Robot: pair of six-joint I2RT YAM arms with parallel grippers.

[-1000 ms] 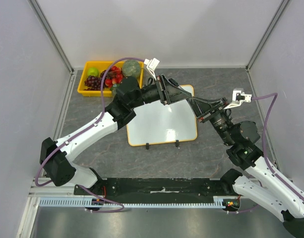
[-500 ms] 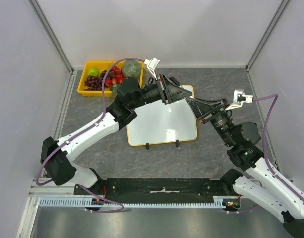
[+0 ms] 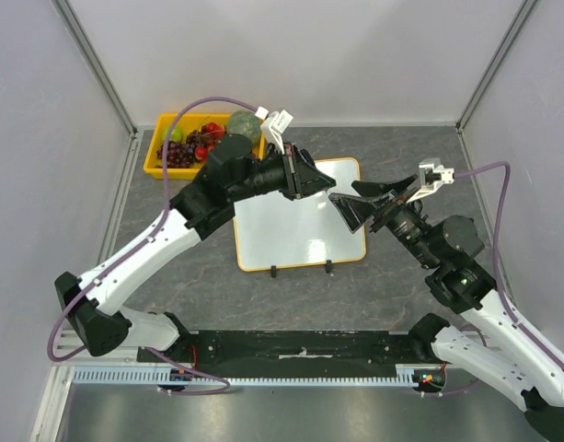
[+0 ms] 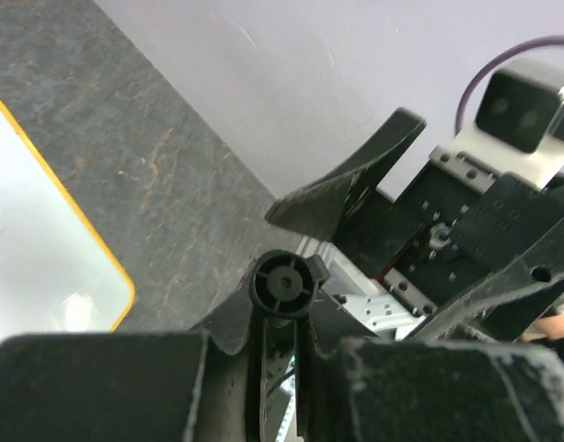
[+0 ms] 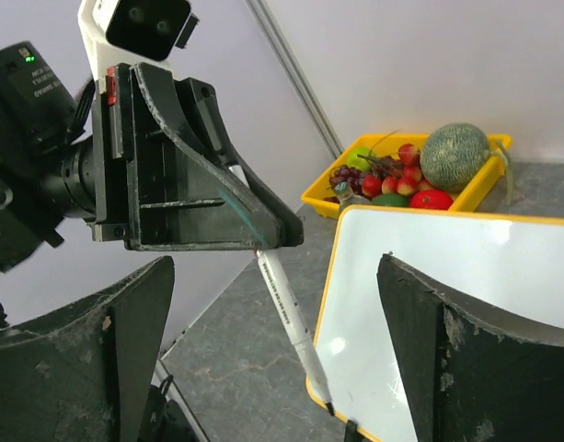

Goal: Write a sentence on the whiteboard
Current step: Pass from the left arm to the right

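The whiteboard (image 3: 295,235) lies flat on the table, white with an orange-yellow frame. Its visible surface is bare and the sentence is not in view. My left gripper (image 3: 320,187) hangs over the board's far right corner, shut on a white marker (image 5: 295,327). The marker points down, with its dark tip just above the board's framed edge (image 5: 329,408). In the left wrist view the marker's black end cap (image 4: 283,284) sits between my fingers. My right gripper (image 3: 353,204) faces the left one, open, its fingers (image 5: 97,359) wide on either side of the marker without touching it.
A yellow tray (image 3: 155,167) of fruit with grapes, apples and a melon (image 5: 456,155) stands at the back left beyond the board. Two black clips (image 3: 274,271) sit on the board's near edge. Grey walls close in the table.
The left gripper has closed on the marker while the right gripper opened wide and let it go. The left arm's elbow swung left and both grippers shifted slightly left.
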